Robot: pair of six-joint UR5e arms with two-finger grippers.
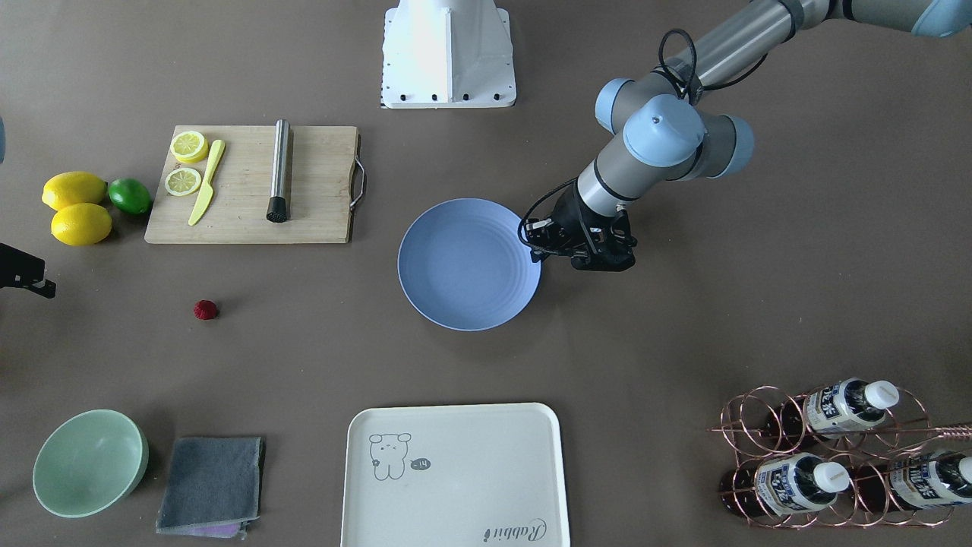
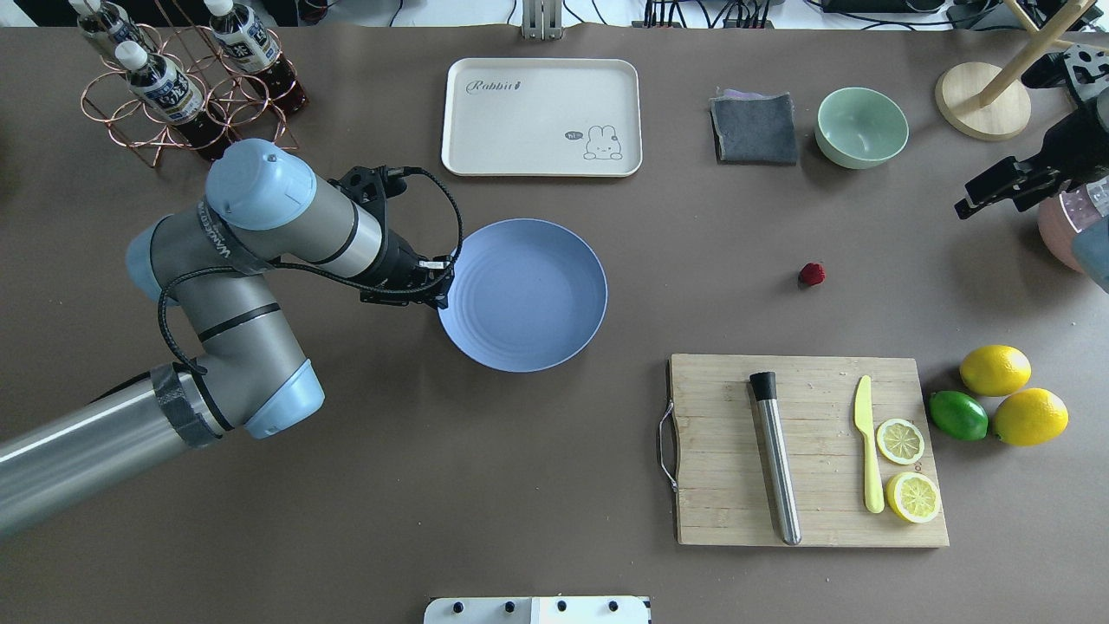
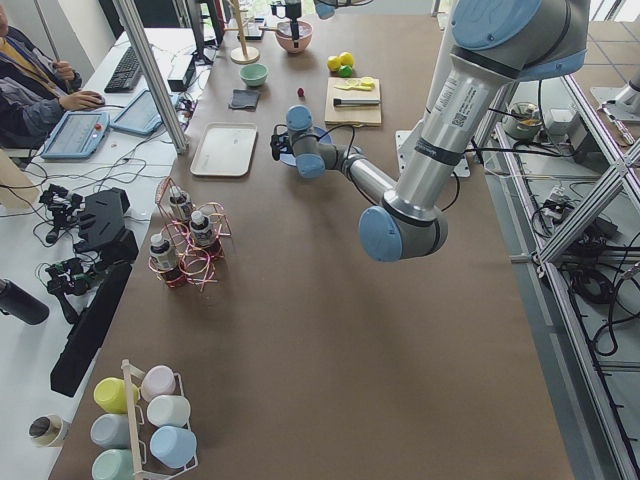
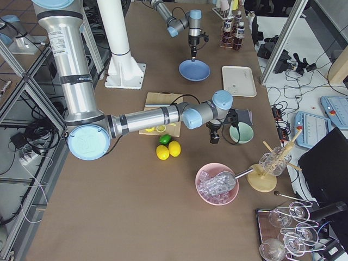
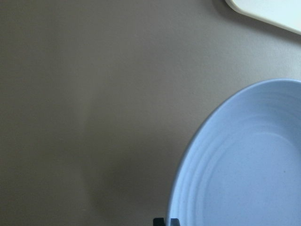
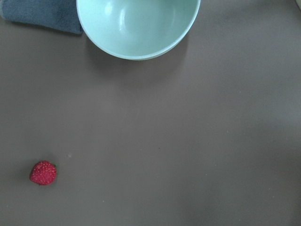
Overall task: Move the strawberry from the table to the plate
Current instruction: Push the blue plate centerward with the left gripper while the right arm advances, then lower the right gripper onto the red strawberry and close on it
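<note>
While the strawberry (image 2: 812,274) lies bare on the table (image 2: 485,503), well apart from the plate (image 2: 537,303), neither gripper is touching it. The left gripper (image 1: 596,254) is hung, pointing down, gripping the plate's rim on the robot's left. In the left wrist view its fingertips (image 5: 161,221) are seen as two dark tips drawn almost together, with the plate's rim between them. The right gripper (image 2: 996,192) is held above the table's right end. Its fingers are wide open. From that gripper the strawberry is found to the left and somewhat nearer the robot, well apart. In the right wrist view the strawberry is seen low and left, while a bowl (image 6: 138,23) and a cloth (image 6: 37,14) are cut by the top edge.
</note>
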